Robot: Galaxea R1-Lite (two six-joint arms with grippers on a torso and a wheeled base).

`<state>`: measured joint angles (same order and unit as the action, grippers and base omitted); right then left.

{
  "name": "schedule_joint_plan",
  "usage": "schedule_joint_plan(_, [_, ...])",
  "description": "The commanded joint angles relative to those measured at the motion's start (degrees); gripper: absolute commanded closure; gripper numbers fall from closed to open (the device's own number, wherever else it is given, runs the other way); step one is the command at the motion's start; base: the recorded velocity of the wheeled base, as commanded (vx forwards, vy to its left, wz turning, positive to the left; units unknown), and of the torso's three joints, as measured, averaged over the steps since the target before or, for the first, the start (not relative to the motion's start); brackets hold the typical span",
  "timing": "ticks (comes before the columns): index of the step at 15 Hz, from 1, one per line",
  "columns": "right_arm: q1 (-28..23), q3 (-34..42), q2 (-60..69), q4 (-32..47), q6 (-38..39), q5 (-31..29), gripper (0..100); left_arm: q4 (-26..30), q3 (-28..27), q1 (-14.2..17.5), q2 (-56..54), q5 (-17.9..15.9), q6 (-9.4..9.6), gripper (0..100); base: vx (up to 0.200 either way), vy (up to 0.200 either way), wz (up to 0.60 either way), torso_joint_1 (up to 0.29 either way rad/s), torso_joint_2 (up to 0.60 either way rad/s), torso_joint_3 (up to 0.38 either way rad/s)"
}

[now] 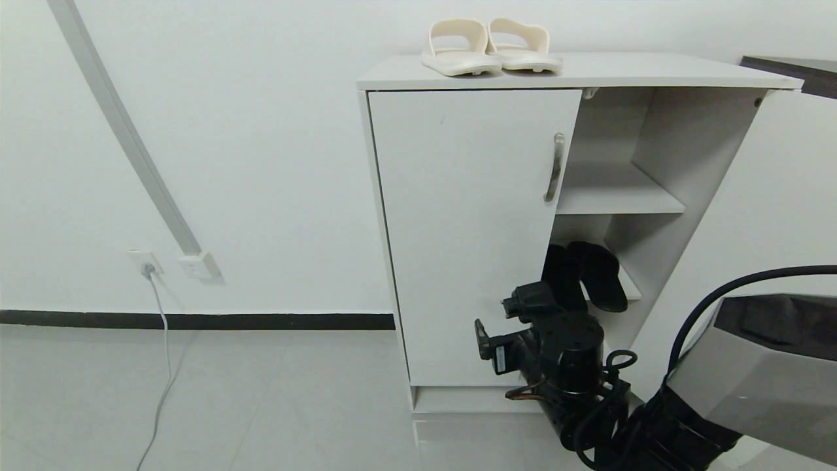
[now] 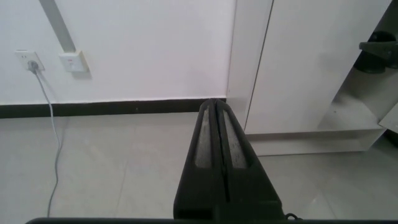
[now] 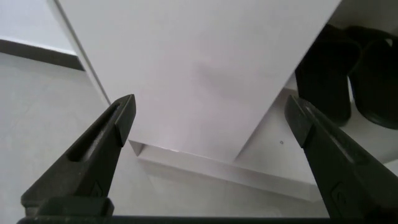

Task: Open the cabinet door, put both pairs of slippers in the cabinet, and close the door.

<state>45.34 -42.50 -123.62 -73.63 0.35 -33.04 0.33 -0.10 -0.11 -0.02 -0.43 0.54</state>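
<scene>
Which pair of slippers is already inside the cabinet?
The black pair is in, lying on the lower shelf of the open side. The cream pair is out, sitting on the cabinet top.

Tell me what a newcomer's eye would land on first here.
A pair of cream slippers sits on top of the white cabinet, above its closed door. Beside that door the cabinet stands open, with a pair of black slippers on the lower shelf. The right gripper, jaws wide, hangs low in front of the cabinet's foot.
</scene>
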Motion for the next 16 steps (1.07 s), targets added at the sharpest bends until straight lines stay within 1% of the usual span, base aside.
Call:
schedule_joint_plan(1, [-0.4,0.7,0.1,-0.5,-0.6,0.1,0,0.0,0.0,0.0,0.0,0.1,-0.01,100,0.000,0.000,0.00,0.000,0.00,0.000])
schedule_joint_plan(9, [-0.4,1.0,-0.3,-0.9,-0.9,0.0,0,0.0,0.0,0.0,0.0,0.1,-0.01,100,0.000,0.000,0.00,0.000,-0.01,-0.009])
schedule_joint_plan(13, [-0.4,1.0,-0.3,-0.9,-0.9,0.0,0,0.0,0.0,0.0,0.0,0.1,-0.01,100,0.000,0.000,0.00,0.028,-0.33,-0.297])
schedule_joint_plan(16, [-0.4,1.0,-0.3,-0.9,-0.9,0.0,0,0.0,0.0,0.0,0.0,0.1,-0.01,100,0.000,0.000,0.00,0.093,-0.44,-0.359])
